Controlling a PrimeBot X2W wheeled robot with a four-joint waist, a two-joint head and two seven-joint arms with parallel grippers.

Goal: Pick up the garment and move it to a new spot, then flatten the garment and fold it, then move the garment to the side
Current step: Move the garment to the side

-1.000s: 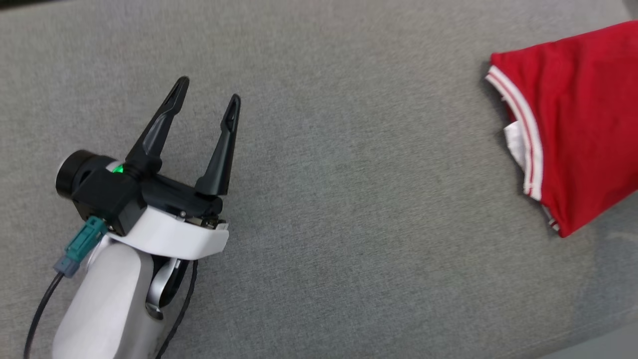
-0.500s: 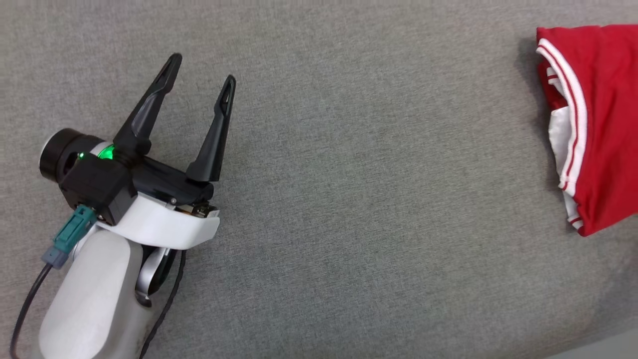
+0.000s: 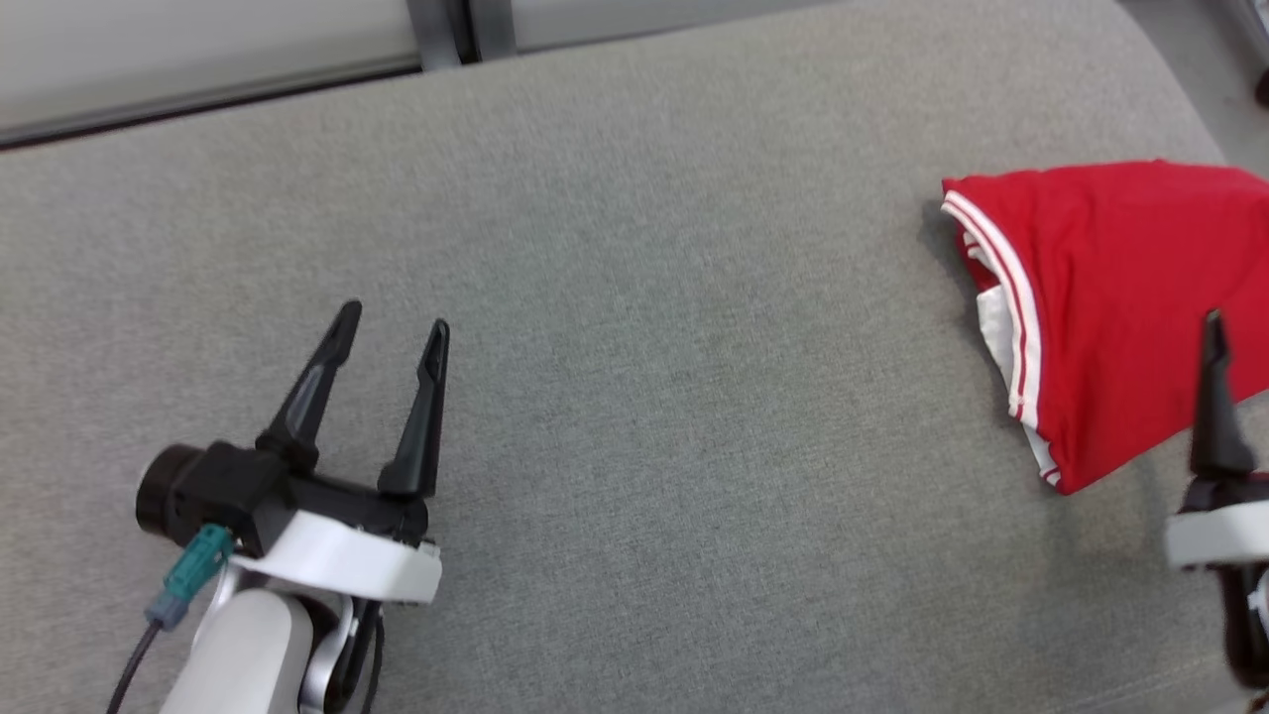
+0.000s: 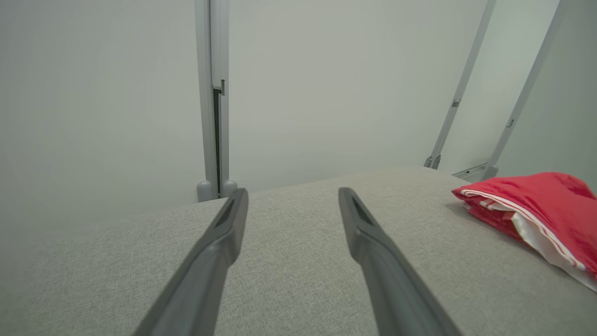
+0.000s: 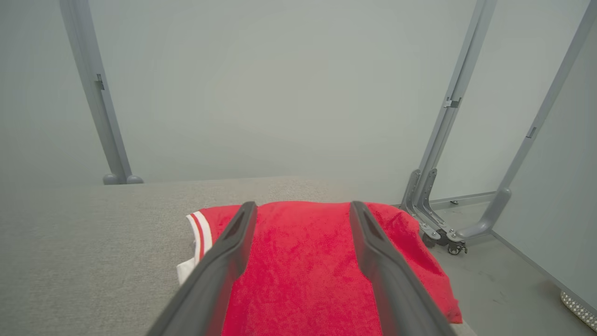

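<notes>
The red garment with white-striped trim lies folded near the right end of the grey fabric surface. My left gripper hovers open and empty at the lower left, far from it. In the left wrist view, the left gripper points over bare fabric, with the garment off to the right. One dark finger of my right gripper rises at the right edge, over the garment's near side. In the right wrist view, the right gripper stands open above the garment, holding nothing.
A pale wall with grey frame posts stands behind the surface. The surface's right end drops to the floor just past the garment, where a castored frame foot stands. Bare fabric stretches between the two grippers.
The head camera has shifted, bringing the far edge, the wall and a right finger into view. The left gripper stays open. The garment lies folded as before.
</notes>
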